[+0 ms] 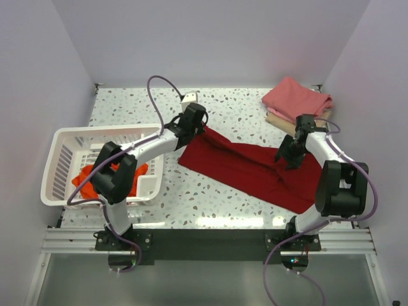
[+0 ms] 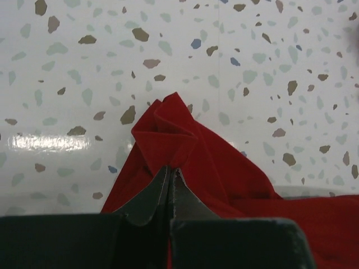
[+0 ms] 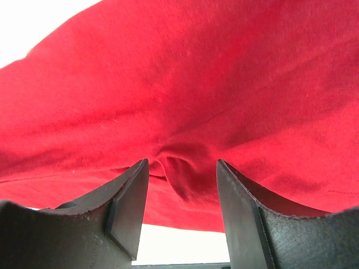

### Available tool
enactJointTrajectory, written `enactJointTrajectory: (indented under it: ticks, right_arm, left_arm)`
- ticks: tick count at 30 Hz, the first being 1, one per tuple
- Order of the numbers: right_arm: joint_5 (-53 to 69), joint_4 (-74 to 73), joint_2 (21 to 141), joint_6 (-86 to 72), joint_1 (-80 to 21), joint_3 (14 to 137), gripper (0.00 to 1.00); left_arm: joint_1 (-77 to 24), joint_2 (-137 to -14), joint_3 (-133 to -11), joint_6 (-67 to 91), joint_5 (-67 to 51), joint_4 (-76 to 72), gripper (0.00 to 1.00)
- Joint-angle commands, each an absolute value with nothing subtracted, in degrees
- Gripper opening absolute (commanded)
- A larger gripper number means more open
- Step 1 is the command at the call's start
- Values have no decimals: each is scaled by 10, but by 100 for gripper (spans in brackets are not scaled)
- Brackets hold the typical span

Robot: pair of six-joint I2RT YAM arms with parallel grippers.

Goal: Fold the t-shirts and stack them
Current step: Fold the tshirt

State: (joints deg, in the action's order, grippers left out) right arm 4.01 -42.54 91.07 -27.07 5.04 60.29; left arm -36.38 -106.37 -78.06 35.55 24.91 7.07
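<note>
Hard to read much from the right wrist view - the crimson t-shirt fills nearly all of it, with only slivers of bright table at the edges. From above, the orange-red t-shirt is half hidden in the white basket, the left arm's elbow crossing over it. At the far right corner, the tan t-shirt shows only a strip of edge under the folded pink t-shirt.

The left arm reaches forward and to the right across the speckled table. The left gripper has its fingers pressed together, pinching a bunched peak at the far left corner of the crimson t-shirt, which lies rumpled across the middle of the table.

The right arm reaches forward from its base, wrist pointing down at the cloth's right part. The right gripper has its fingers spread - a small pucker of red cloth sits between them, and I cannot tell whether either pad touches it.
</note>
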Motion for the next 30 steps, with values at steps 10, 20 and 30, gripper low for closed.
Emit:
enactJointTrajectory:
  ticks: [10,20,30]
  right_arm:
    - [41,-446,871,-247,49,570,55]
    - [37,-459,859,-243,54,584,55]
    - [35,-478,848,-245,89,624,55]
  left_arm:
    - [-361,-970,-684,410,253,97,0]
    - [-361,-938,-671,401,255,137,68]
    - [-308,-1083,-791,356,191,92,70]
